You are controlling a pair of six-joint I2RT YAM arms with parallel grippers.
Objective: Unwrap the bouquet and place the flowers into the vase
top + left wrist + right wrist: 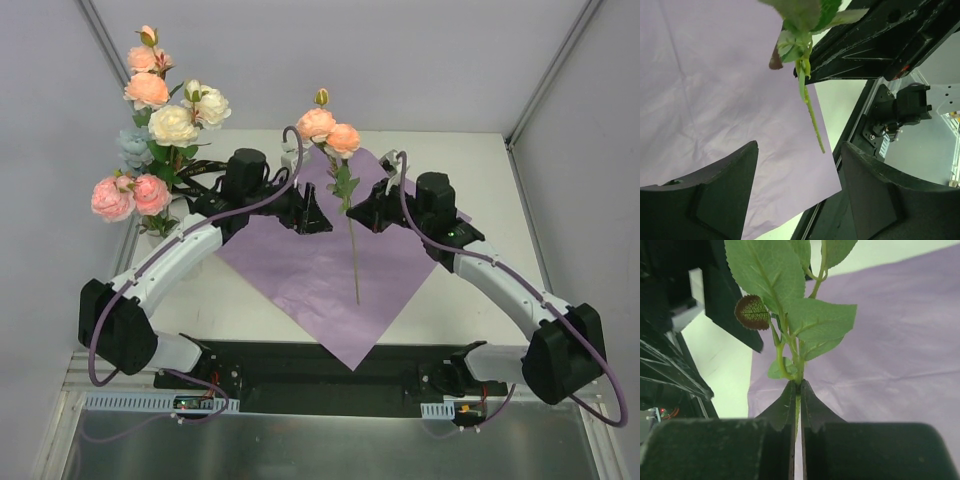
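At frame centre we see one peach flower [354, 255] upright over the purple paper [290, 270] | right end effector [796, 390] pressed together, pinching its stem below the leaves | left end effector [799, 146] spread, just left of the stem, apart from it | other flowers [170, 125] bunched at upper left | worktop [470, 180] beneath

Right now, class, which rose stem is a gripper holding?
The peach twin-bloom stem, shut in the right gripper over the purple paper; the other roses stand bunched far left.
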